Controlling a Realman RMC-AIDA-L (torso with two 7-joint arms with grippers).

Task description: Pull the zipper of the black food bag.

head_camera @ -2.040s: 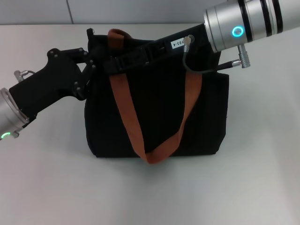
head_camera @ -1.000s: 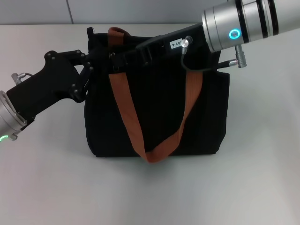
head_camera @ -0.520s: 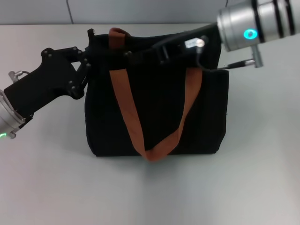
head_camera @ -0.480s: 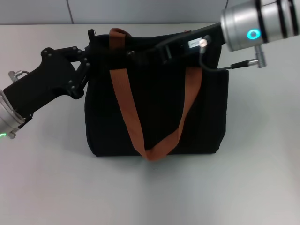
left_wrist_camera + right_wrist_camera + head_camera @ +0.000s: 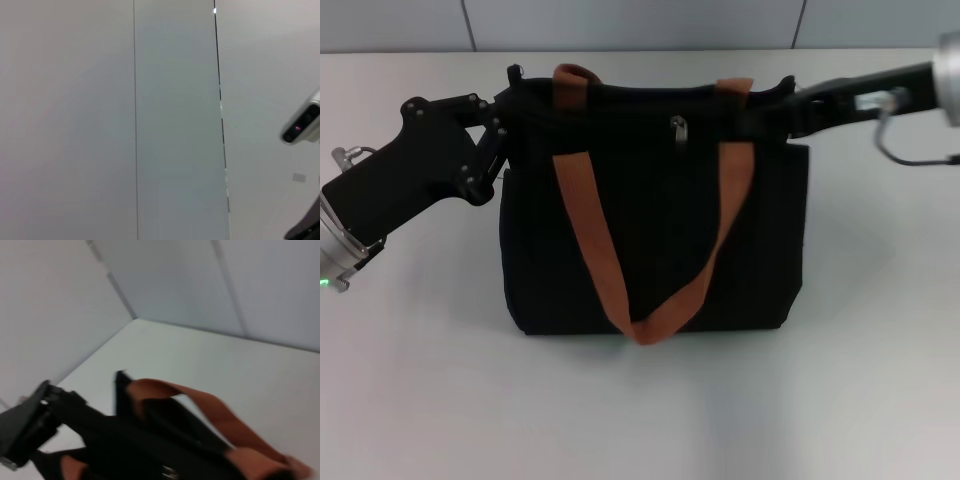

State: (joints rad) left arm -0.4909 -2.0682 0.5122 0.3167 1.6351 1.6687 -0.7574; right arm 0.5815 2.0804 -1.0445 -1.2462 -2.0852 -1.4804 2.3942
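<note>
On the white table in front of you, the black food bag is lying flat with its top edge facing away, and one of its two orange-brown handles is draping down over the front panel. You are looking at the zipper, a small silver pull tab, hanging just below the top edge between the two handle ends; the right wrist view is also catching it as a small silver glint on the black fabric. Your left gripper is holding the bag's top left corner, its dark fingers merging with the fabric. Your right gripper is reaching in at the top right corner, beside the right handle end, and its fingers are impossible to read.
</note>
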